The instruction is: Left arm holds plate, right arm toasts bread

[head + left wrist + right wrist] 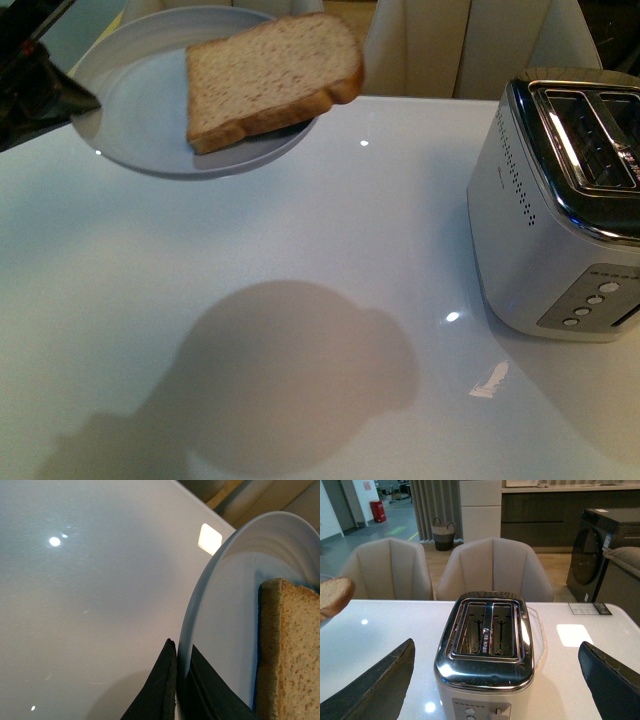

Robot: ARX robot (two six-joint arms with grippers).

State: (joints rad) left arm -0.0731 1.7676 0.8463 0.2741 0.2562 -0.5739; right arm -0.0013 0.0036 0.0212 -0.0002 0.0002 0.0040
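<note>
My left gripper (85,100) is shut on the rim of the pale blue-grey plate (140,110) and holds it in the air above the white table, at the upper left of the front view. In the left wrist view the black fingers (160,685) pinch the plate's rim (200,595). The bread (270,75) lies on the plate, its rounded end hanging over the right rim; it also shows in the left wrist view (292,650) and at the edge of the right wrist view (332,597). My right gripper (497,680) is open and empty, its fingers either side of the toaster.
A silver two-slot toaster (560,200) stands at the table's right, both slots empty in the right wrist view (487,630). Beige chairs (492,570) stand behind the white table (300,300). The plate's shadow falls on the table's near middle.
</note>
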